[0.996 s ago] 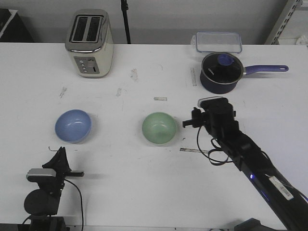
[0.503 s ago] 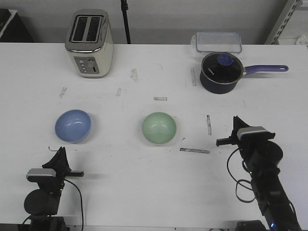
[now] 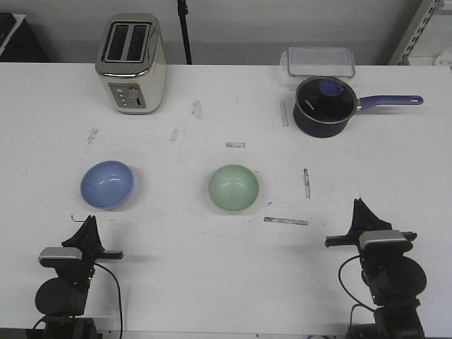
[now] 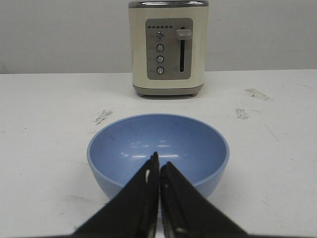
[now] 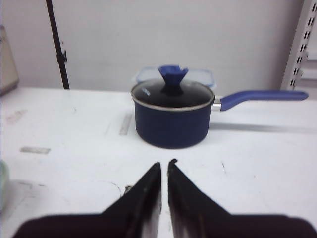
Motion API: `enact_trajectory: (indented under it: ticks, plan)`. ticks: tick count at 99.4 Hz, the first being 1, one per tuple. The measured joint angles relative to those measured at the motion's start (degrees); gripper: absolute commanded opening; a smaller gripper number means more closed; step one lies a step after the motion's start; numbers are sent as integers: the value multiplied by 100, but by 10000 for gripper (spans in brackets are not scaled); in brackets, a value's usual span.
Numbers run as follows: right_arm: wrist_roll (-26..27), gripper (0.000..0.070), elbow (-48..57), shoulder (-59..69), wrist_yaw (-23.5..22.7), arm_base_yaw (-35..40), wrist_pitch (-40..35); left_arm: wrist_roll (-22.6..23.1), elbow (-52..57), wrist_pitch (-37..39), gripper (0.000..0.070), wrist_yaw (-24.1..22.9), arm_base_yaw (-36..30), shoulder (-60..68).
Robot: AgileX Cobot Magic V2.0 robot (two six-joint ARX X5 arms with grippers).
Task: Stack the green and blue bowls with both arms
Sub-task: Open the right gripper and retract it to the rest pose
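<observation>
The blue bowl (image 3: 107, 184) sits upright and empty on the white table at the left. The green bowl (image 3: 233, 188) sits apart from it near the middle. My left gripper (image 3: 88, 222) rests low at the table's front edge, just in front of the blue bowl (image 4: 158, 136); in the left wrist view it (image 4: 159, 166) is shut and empty, pointing at the bowl's near rim. My right gripper (image 3: 361, 206) rests at the front right, well right of the green bowl. In the right wrist view it (image 5: 164, 163) is shut and empty, and a sliver of the green bowl (image 5: 2, 184) shows at the edge.
A cream toaster (image 3: 131, 63) stands at the back left. A navy saucepan (image 3: 323, 106) with a glass lid and purple handle stands at the back right, a clear lidded container (image 3: 320, 61) behind it. Tape strips (image 3: 285, 221) mark the table.
My right arm has pulled back from beside the green bowl to the table's front right edge. The left arm and both bowls have not moved.
</observation>
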Motion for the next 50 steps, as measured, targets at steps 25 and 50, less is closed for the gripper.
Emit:
enact_trajectory:
  ticks: [25, 50]
  plan:
    - [2, 15, 0, -638, 0, 0, -140, 0, 0, 0, 1, 0, 0, 0]
    - [2, 15, 0, -813, 2, 0, -116, 0, 0, 0, 1, 0, 0, 0]
